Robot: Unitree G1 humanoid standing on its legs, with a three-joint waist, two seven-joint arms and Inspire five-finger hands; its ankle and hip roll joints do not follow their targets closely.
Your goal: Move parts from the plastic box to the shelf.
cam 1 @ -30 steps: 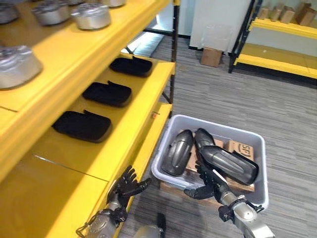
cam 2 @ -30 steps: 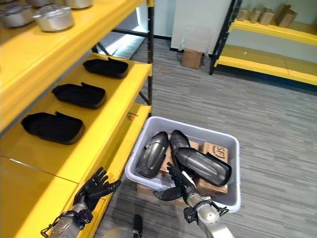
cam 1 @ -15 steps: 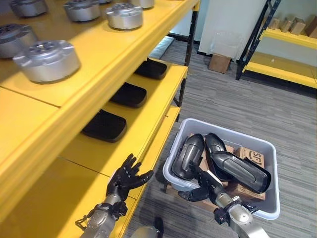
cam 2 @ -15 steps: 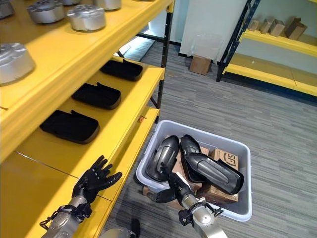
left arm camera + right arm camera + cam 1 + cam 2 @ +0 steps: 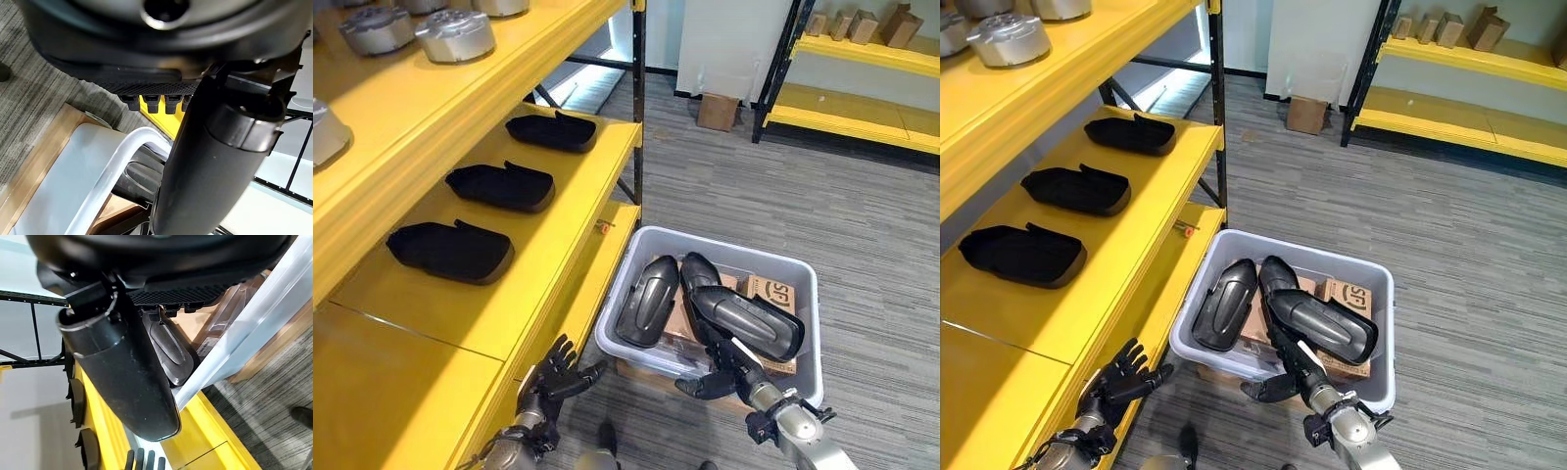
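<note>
A grey plastic box (image 5: 807, 311) stands on the floor beside the yellow shelf (image 5: 563, 245). In it lie three dark grey curved shell parts: one at the left (image 5: 646, 299), one in the middle (image 5: 697, 274) and one at the right (image 5: 749, 321), on top of cardboard cartons (image 5: 773, 294). My right hand (image 5: 724, 367) is open at the box's near rim, its fingers reaching toward the right shell; the rim (image 5: 244, 342) and a dark part (image 5: 168, 350) show past its thumb. My left hand (image 5: 558, 375) is open with spread fingers by the shelf's lower edge, holding nothing.
Three black moulded trays (image 5: 450, 250) (image 5: 499, 186) (image 5: 558, 130) lie on the middle shelf level. Silver metal parts (image 5: 455, 34) sit on the upper level. A wooden board (image 5: 646, 377) lies under the box. A second yellow rack (image 5: 862, 108) and a carton (image 5: 717, 111) stand at the back.
The head views have swung, so the whole scene has shifted. Both hands stay open; the right stays at the box's near rim, the left by the shelf edge.
</note>
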